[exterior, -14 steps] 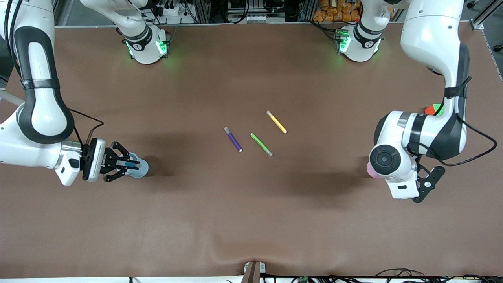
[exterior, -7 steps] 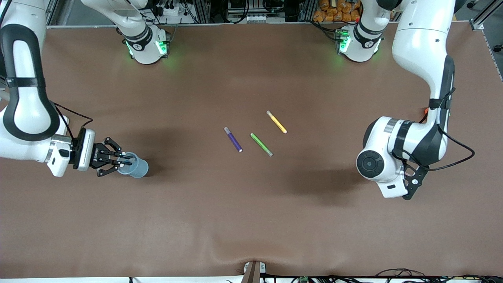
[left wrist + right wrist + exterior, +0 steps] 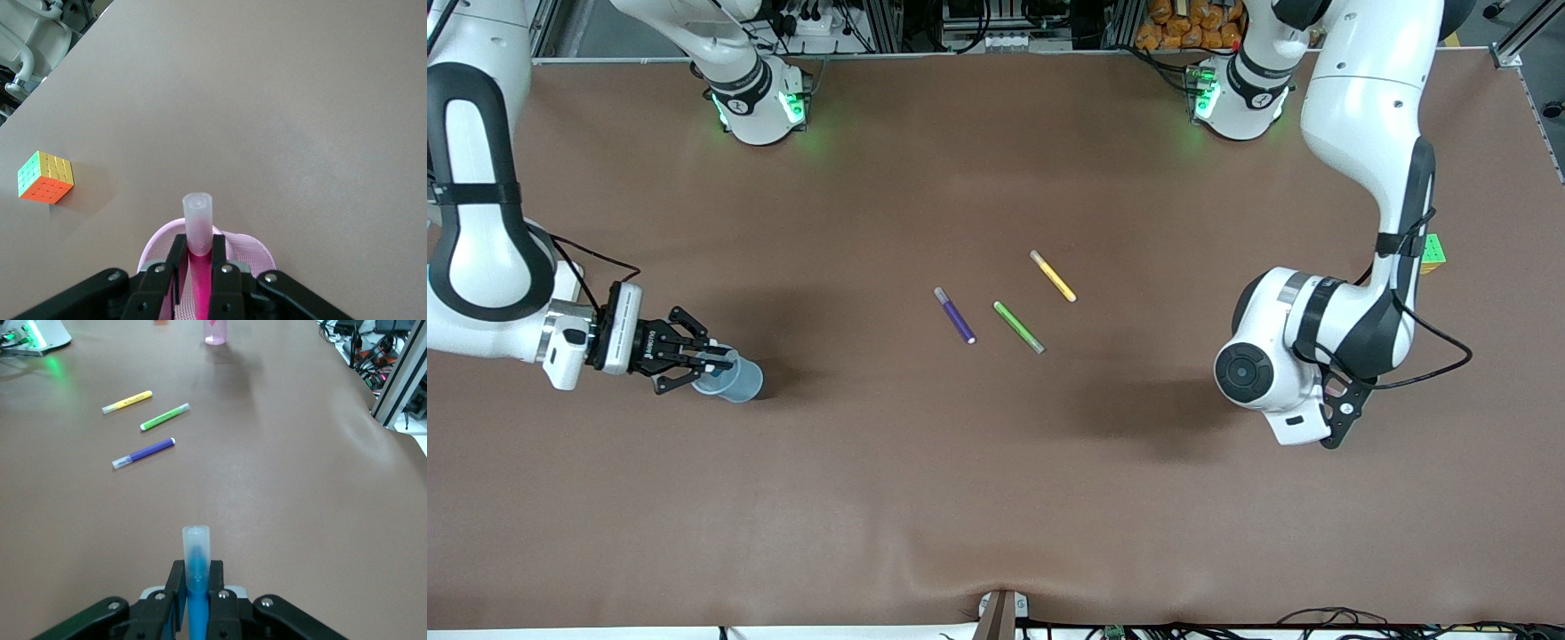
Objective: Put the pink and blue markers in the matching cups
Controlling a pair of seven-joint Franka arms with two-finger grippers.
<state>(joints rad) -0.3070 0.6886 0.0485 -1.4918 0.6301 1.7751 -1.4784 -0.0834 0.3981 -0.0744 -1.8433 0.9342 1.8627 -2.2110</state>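
**Releasing both markers without tipping the cups**

The blue marker (image 3: 195, 587) is clamped upright in the right end effector (image 3: 704, 360) at the blue cup (image 3: 732, 378). The pink marker (image 3: 197, 260) is pinched by the left end effector (image 3: 198, 267) over the pink cup (image 3: 250, 248). A light cup could be toppled if a rim is struck or a marker is dropped off-centre.

Pink cup (image 3: 248, 248) hidden under the left arm from the front, lower rim behind the left hand (image 3: 198, 267).
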